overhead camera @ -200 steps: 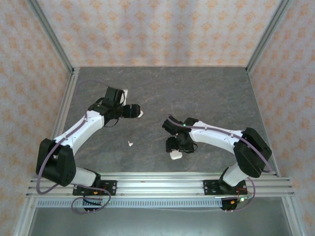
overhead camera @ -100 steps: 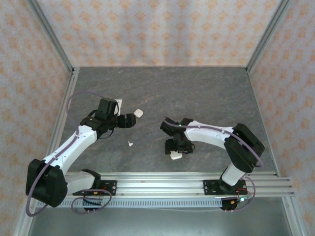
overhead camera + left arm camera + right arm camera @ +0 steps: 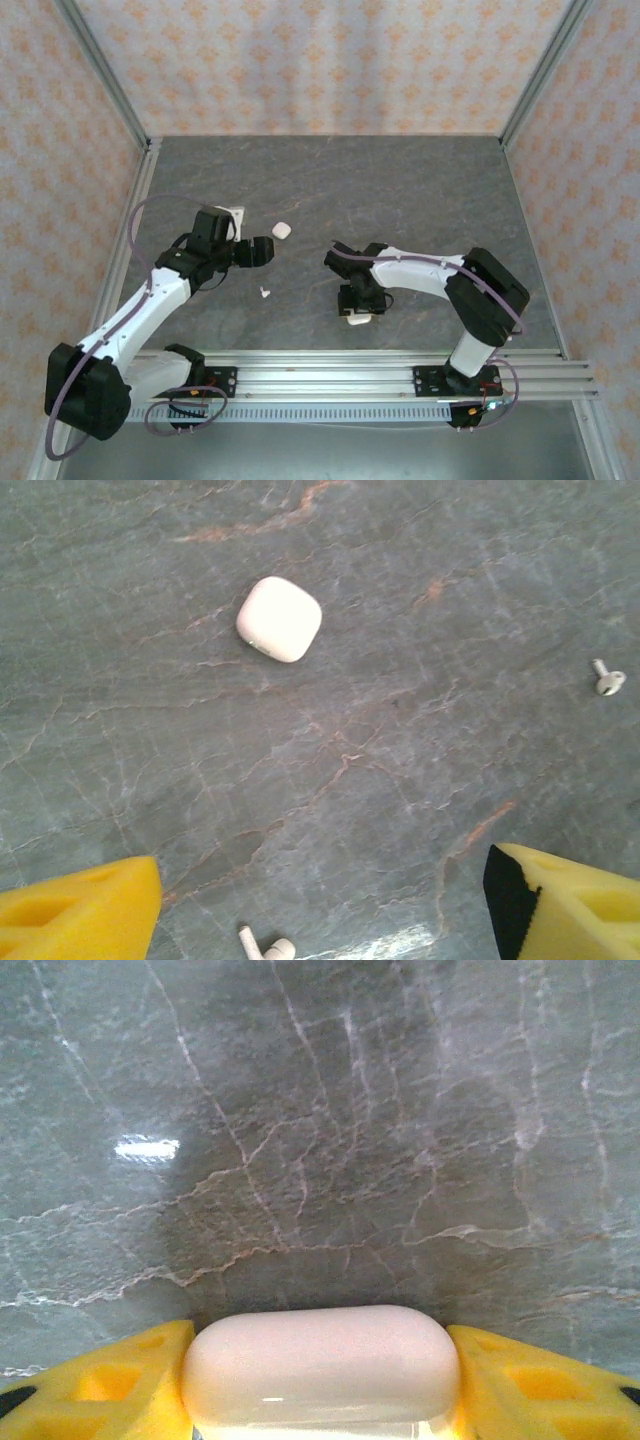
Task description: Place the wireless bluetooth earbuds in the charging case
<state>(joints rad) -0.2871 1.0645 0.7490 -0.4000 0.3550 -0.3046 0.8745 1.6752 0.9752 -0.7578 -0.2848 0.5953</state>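
White case point(image 3: 320, 1365), bottom cut off, yellow fingers point(image 3: 110, 1385) touching

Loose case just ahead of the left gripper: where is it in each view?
Top external: case, left of centre, up-right of left gripper.
Left wrist: upper middle.
Right wrist: a second case, in right gripper.
Landmark: lone earbud, below the left gripper up top, right edge on left wrist.

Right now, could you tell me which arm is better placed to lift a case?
Right. The right gripper touches both sides of a white case; the left gripper hangs open, apart from the other case.
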